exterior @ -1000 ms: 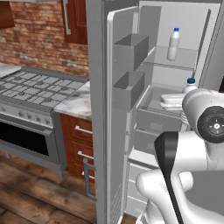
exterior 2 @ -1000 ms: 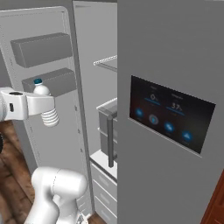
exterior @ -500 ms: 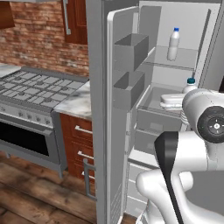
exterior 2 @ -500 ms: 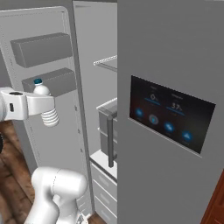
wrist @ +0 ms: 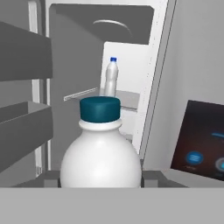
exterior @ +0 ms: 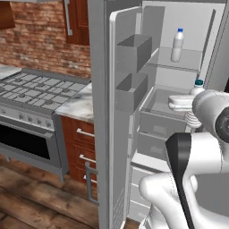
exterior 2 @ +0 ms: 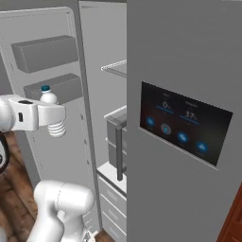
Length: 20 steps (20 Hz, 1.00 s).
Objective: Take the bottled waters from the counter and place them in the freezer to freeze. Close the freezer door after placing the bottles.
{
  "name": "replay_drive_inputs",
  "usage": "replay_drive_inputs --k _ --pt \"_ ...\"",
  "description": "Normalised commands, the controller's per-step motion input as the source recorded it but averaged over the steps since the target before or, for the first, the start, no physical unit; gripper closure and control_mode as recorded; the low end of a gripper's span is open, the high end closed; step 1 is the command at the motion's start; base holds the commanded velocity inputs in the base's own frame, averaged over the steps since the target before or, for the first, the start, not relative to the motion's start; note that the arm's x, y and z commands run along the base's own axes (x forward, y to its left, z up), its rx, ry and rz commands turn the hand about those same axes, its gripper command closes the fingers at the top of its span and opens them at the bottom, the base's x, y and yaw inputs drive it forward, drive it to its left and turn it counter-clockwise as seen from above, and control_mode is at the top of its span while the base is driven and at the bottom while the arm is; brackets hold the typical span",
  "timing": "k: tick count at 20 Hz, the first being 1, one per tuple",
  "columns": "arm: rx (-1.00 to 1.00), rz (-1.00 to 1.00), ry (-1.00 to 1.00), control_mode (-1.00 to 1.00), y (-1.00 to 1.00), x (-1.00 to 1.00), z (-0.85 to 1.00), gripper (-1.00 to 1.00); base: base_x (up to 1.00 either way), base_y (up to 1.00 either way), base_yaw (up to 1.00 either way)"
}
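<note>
The freezer (exterior: 179, 89) stands open straight ahead of the jaws (wrist: 100, 181), its pale grey shelves and drawers facing them. Its door (exterior: 114, 134) is swung wide to the left of the jaws, with two boxy bins (exterior: 132, 53) on its inner face. A second grey door (exterior 2: 184, 118), closed and bearing a dark control panel (exterior 2: 182, 124), rises to the right of the jaws. Farther left of the freezer door lies the marble surface (exterior: 78, 102) over reddish-brown drawers, then the gas stove (exterior: 33, 89).

The jaws are clamped on one bottled water (wrist: 101, 153), which stands upright between them, its dark blue cap (wrist: 99, 108) above the grip; it hangs in front of the open compartment, just short of the shelves. The other bottled water (exterior: 177, 44) stands upright on an upper freezer shelf (exterior: 181, 60), beyond and above the jaws.
</note>
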Motion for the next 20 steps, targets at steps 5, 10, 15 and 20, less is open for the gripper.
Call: replay_drive_inputs --k 5,10,15,20 --pt "0.18 0.10 0.00 -1.00 -0.03 0.00 0.02 1.00 0.00 0.00 0.00" --pt "0.08 0.14 0.00 -1.00 0.00 0.00 0.15 1.00 0.00 0.00 0.00" --pt "0.00 0.14 0.00 -1.00 0.00 0.01 0.15 1.00 0.00 0.00 0.00" --pt "-0.02 0.05 0.00 -1.00 0.04 0.04 0.01 1.00 0.00 0.00 0.00"
